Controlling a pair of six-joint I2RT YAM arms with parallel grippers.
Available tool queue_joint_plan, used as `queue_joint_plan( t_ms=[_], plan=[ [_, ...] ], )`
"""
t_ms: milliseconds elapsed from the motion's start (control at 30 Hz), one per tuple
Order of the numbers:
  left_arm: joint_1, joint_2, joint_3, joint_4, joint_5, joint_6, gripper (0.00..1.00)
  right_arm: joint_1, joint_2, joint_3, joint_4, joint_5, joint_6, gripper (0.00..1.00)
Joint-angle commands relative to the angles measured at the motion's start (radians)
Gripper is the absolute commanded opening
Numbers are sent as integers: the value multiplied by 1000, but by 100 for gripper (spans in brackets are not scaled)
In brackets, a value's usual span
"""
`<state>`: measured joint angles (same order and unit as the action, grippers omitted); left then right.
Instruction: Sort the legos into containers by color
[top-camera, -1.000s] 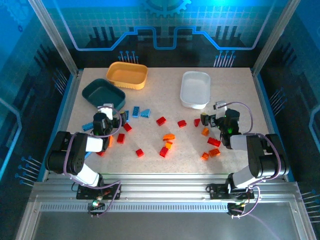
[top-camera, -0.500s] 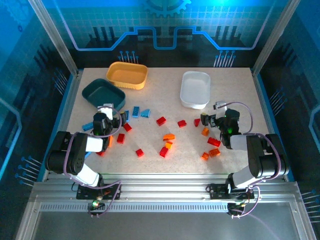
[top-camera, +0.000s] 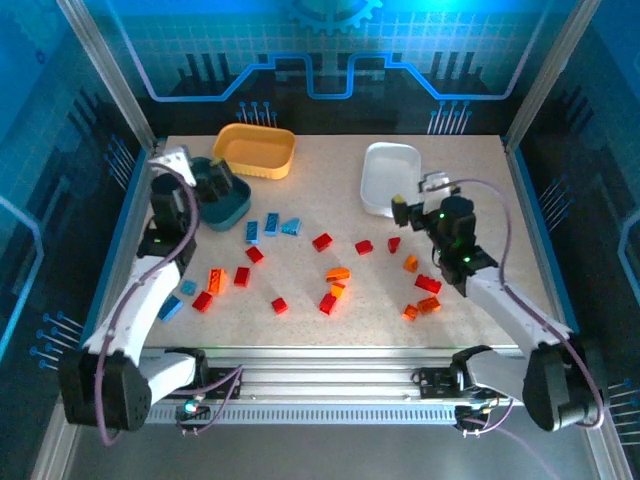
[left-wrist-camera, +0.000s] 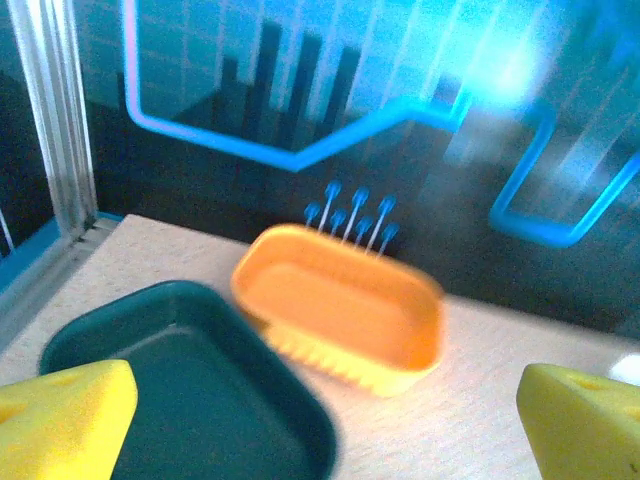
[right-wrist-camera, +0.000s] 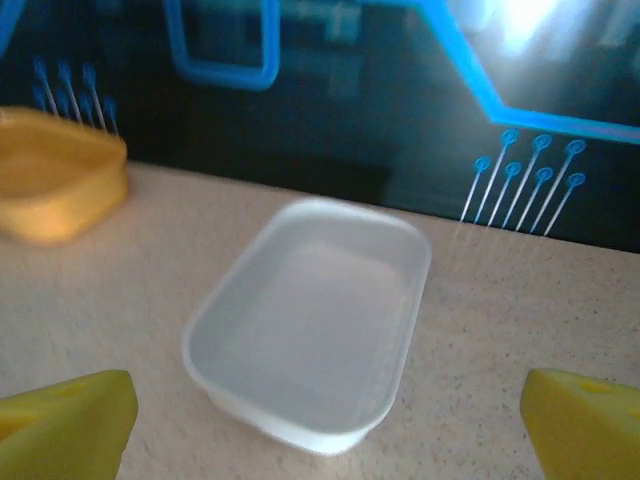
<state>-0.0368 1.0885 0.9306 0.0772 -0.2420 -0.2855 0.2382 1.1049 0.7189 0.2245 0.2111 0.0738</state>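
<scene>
Red, orange and blue legos lie scattered over the table's near half: many red ones (top-camera: 321, 241), several orange ones (top-camera: 338, 273), several blue ones (top-camera: 271, 225). All three containers are empty. The dark teal one (top-camera: 236, 207) (left-wrist-camera: 180, 400) sits back left. The yellow-orange one (top-camera: 255, 150) (left-wrist-camera: 340, 310) is just behind it. The white one (top-camera: 390, 175) (right-wrist-camera: 310, 330) is back right. My left gripper (top-camera: 222, 183) (left-wrist-camera: 325, 430) hovers open over the teal tray. My right gripper (top-camera: 401, 211) (right-wrist-camera: 325, 430) hangs open just in front of the white tray. Nothing is between either pair of fingers.
The table is walled by a metal frame and blue-lit panels at the back and sides. More legos (top-camera: 427, 283) lie near the left arm (top-camera: 203, 300) and near the right arm. Bare tabletop (top-camera: 330, 190) lies between the yellow-orange and white trays.
Both arms have lifted off the near table and reached back: the left from beside the blue bricks to over the teal tray, the right up toward the white tray. Both grippers stayed open.
</scene>
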Motion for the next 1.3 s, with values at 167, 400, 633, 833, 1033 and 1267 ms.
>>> queue_joint_plan(
  t_ms=[167,400,633,833,1033,1267],
  plan=[
    [49,-41,-105,-173,93,-575,90,-215,116,91,-379,-211,444,73],
    [37,324,276,-538,211,-625,85,-208,148,53,-355,-146,458,76],
    [32,665,561,-691,212,-679,94,-209,148,57,-369,-121,458,83],
    [28,874,749,-757,194,-650,93,-209,117,48,-372,-120,467,86],
    [31,1006,836,-697,187,-627,93,-209,88,25,-340,-139,474,88],
    [28,1128,969,-602,255,-560,97,-202,146,37,-317,-233,473,89]
  ],
)
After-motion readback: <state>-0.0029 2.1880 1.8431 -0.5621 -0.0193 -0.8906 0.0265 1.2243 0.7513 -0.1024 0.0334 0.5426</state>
